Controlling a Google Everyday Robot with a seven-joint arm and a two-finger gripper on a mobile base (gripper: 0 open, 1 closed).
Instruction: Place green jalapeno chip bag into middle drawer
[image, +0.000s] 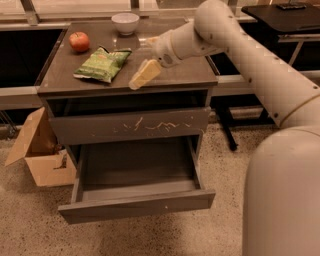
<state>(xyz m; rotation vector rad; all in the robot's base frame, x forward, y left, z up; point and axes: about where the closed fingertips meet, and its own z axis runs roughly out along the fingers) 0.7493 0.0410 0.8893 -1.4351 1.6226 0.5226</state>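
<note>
On table (185, 77): apple (79, 41) at 10 o'clock of bag (102, 64), bowl (125, 22) at 1 o'clock. Nothing between bag and gripper (145, 74). Scratched drawer (130, 125) partly open; middle drawer (135, 206) below, pulled out. Box (42, 155) on floor. Bag flat, near gripper's 10 o'clock, apart. Gripper above table's front edge; spread.

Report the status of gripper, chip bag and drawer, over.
Gripper above cabinet top, just right of green jalapeno chip bag, holding nothing. Bag lies flat on top. Middle drawer open. Apple and bowl sit behind bag, not in the path.
</note>
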